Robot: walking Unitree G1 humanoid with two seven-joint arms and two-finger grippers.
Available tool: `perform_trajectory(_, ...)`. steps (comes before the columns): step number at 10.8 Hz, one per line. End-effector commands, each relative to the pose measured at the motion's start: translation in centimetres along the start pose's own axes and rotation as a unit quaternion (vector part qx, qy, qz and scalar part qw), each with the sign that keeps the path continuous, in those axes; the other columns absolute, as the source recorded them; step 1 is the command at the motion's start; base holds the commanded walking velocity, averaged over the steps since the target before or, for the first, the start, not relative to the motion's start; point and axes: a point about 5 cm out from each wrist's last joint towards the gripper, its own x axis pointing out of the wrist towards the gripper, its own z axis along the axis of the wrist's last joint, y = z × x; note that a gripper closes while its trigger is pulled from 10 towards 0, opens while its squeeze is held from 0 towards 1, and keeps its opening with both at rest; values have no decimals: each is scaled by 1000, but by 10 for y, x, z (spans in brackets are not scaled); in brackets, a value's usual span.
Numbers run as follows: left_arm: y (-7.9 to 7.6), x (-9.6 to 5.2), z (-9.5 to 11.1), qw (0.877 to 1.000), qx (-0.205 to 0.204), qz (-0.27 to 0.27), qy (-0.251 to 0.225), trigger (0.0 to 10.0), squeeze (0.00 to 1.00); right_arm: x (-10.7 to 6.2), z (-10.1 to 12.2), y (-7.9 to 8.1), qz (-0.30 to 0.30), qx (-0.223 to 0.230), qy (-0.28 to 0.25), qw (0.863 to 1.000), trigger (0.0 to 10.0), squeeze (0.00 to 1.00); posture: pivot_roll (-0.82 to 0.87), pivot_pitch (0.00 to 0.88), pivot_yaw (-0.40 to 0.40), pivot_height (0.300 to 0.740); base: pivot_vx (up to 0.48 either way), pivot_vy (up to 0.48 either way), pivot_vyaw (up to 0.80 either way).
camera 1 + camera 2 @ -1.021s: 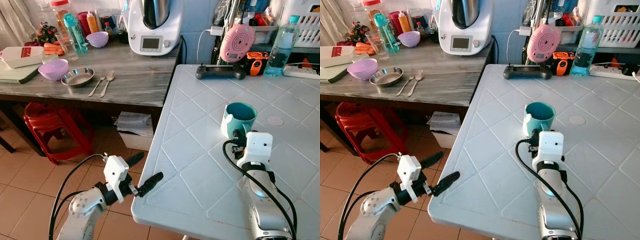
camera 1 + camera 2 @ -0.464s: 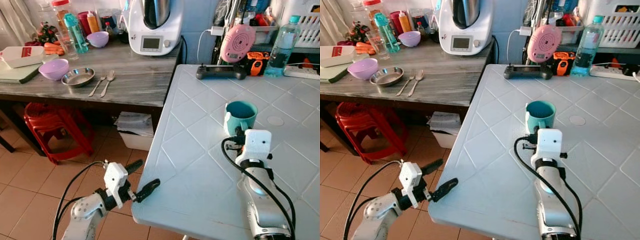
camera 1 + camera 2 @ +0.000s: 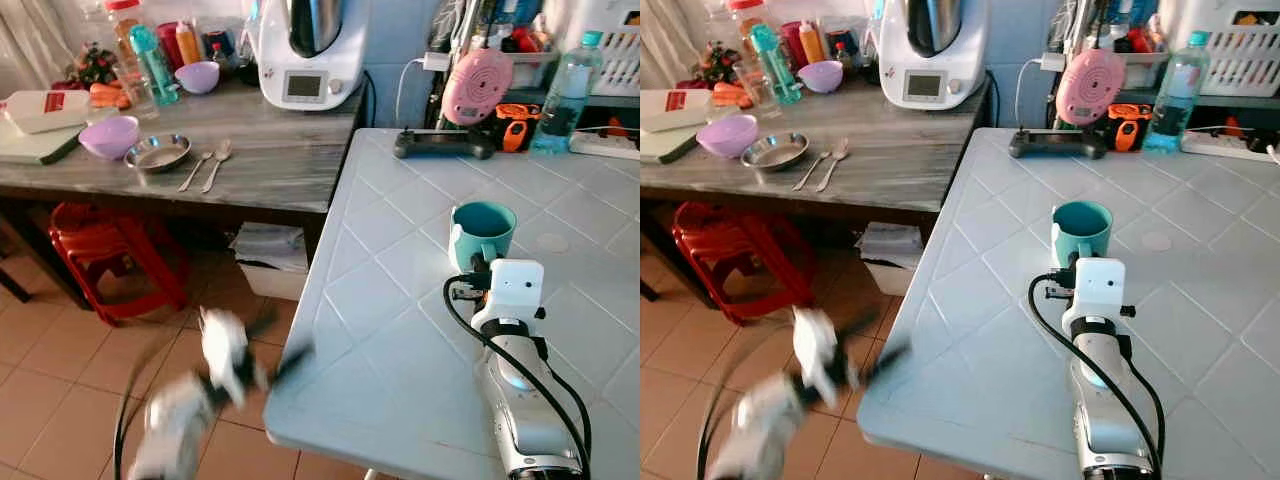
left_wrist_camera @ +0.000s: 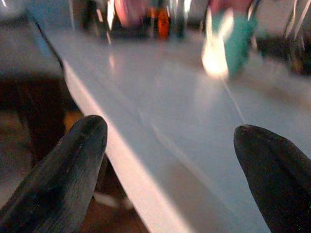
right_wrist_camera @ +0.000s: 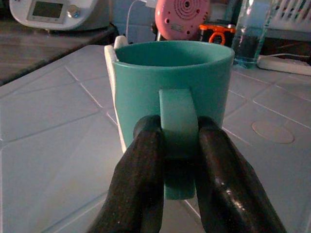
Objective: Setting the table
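In the left eye view you see the teal ceramic mug (image 3: 482,231) upright at centre right on the white quilted plastic table (image 3: 400,330), your right gripper (image 3: 478,277) just below it, and your left gripper (image 3: 285,360) as a motion-blurred smear at lower left by the table edge. In the left wrist view your two black fingers (image 4: 63,177) stand wide apart, holding nothing. In the right wrist view your fingers (image 5: 141,184) are pinched on the mug's handle (image 5: 177,124) at frame centre.

teal mug (image 5: 170,87), white diamond-patterned table (image 3: 400,330), black fingers (image 5: 141,179)
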Motion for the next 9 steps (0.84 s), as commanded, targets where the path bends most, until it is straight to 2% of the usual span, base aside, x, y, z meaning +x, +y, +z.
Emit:
perform_trajectory(1, 9, 5, 15, 999, 22, 8, -25, 10000, 0, 0, -1, 4, 7, 4, 2, 1000, 0, 0, 50, 0, 84, 740, 0, 0, 0)
perform_trajectory(2, 8, 33, 68, 994, 74, 14, -82, 10000, 0, 0, -1, 5, 9, 4, 1, 1000, 0, 0, 48, 0, 81, 740, 0, 0, 0)
perform_trajectory(3, 3, 44, 94, 989, 97, 23, -109, 10000, 0, 0, -1, 5, 10, 4, 1, 1000, 0, 0, 45, 0, 79, 740, 0, 0, 0)
perform_trajectory(4, -1, 50, 100, 988, 103, 21, -114, 10000, 0, 0, -1, 5, 10, 4, 1, 1000, 0, 0, 44, 0, 78, 740, 0, 0, 0)
perform_trajectory(5, -10, 58, 92, 988, 114, 30, -96, 10000, 0, -1, -2, 5, 12, 4, 2, 1000, 0, 0, 45, 0, 74, 740, 0, 0, 0)
perform_trajectory(6, -13, 59, 84, 988, 125, 57, -66, 10000, 0, -2, -2, 4, 13, 4, 3, 1000, 0, 0, 45, 0, 72, 740, 0, 0, 0)
perform_trajectory(7, -22, 56, 73, 988, 139, 61, -34, 10000, 0, -6, -4, 3, 14, 5, 5, 1000, 784, 0, 41, 0, 71, 740, 0, 0, 0)
perform_trajectory(8, -23, 49, 61, 988, 136, 78, -9, 10000, 0, -9, -6, 2, 13, 5, 9, 1000, 10000, 0, 36, 0, 73, 740, 0, 0, 0)
perform_trajectory(9, -22, 45, 55, 986, 137, 100, 7, 10000, 0, -12, -7, 2, 12, 6, 10, 1000, 10000, 0, 35, 0, 73, 740, 0, 0, 0)
